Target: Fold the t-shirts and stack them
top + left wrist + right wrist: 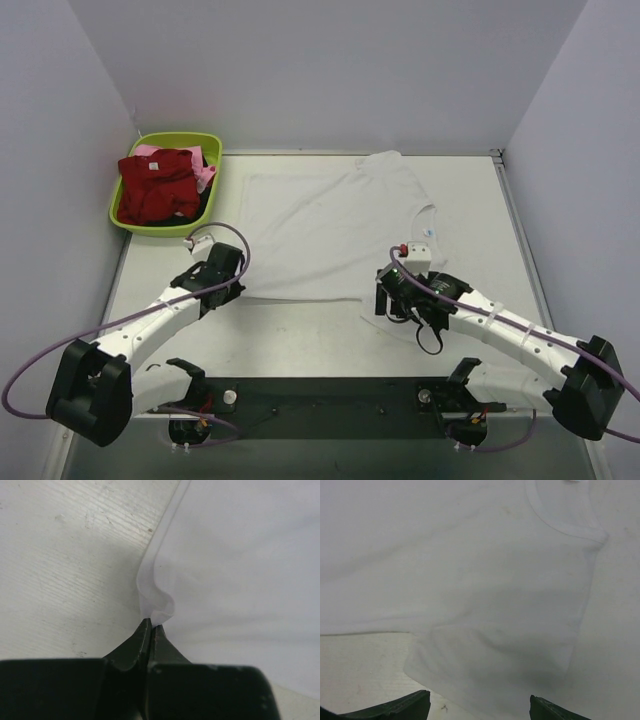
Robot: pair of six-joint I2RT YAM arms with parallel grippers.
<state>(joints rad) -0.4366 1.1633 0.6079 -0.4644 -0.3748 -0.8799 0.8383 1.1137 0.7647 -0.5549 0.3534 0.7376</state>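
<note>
A large white t-shirt (pixel 330 225) lies spread flat on the table, its blue neck label (pixel 428 230) to the right. My left gripper (pixel 232 280) is at the shirt's near-left corner. In the left wrist view it (pixel 151 625) is shut on a pinched fold of the white hem (pixel 157 605). My right gripper (pixel 388 298) hovers over the near sleeve. Its fingers (pixel 410 706) stand wide open just short of the sleeve (pixel 495 665), with nothing between them, and the collar (pixel 560 526) is beyond. A dark red t-shirt (pixel 158 187) and a pink one (pixel 205 176) lie bunched in the basin.
The lime-green basin (pixel 214 150) stands at the table's back left corner, against the wall. Grey walls close in the table on three sides. Bare table (pixel 300 335) runs between the shirt's near edge and the arm bases.
</note>
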